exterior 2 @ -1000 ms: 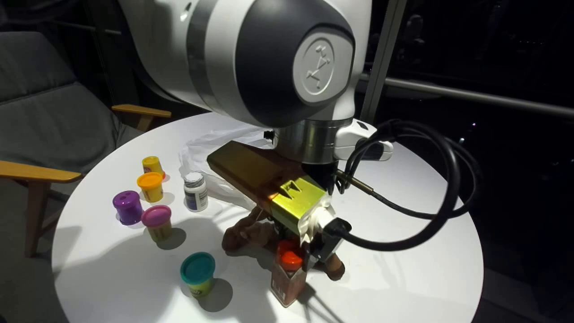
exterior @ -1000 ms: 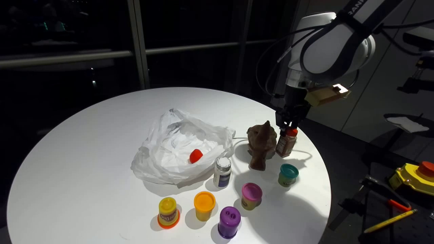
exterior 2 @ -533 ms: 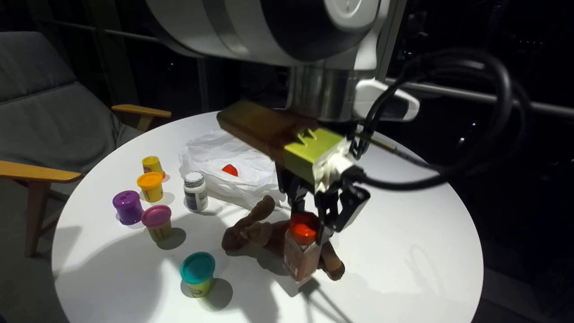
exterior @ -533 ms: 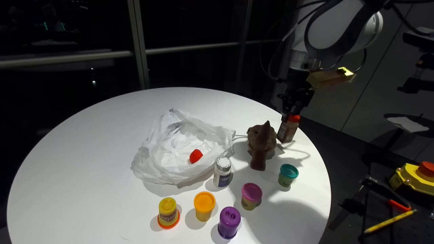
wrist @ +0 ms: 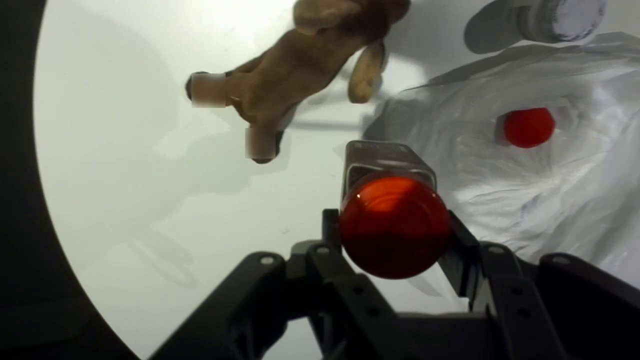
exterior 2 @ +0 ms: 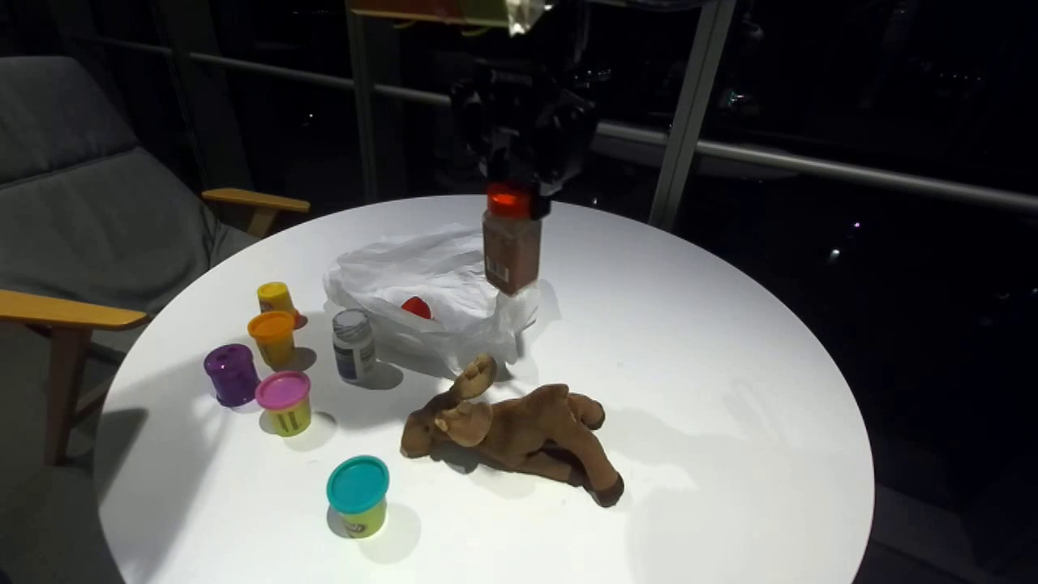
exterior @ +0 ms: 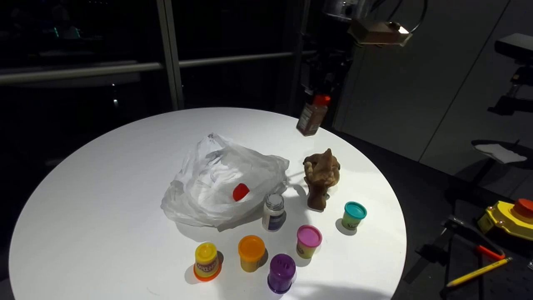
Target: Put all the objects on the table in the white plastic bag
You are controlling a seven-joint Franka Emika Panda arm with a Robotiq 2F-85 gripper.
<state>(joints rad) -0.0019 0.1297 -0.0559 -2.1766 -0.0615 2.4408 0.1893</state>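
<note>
My black two-fingered claw [wrist: 394,235] is closed against both sides of the round red cap [exterior 2: 508,202], and by it I hold the clear square-sided bottle with reddish-brown contents [exterior 2: 512,251] above the round white table [exterior: 104,183], near the crumpled white plastic bag [exterior: 185,204]. A small rounded red object [wrist: 529,127] lies in the bag; the brown plush moose [exterior 2: 523,430] lies on the table.

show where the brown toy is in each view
In an exterior view: toy right of centre, slightly below mid-height.
In an exterior view: toy in the lower middle.
In the wrist view: toy left of centre, cut by the top edge.
Shared landmark: the red piece in the bag.
</note>
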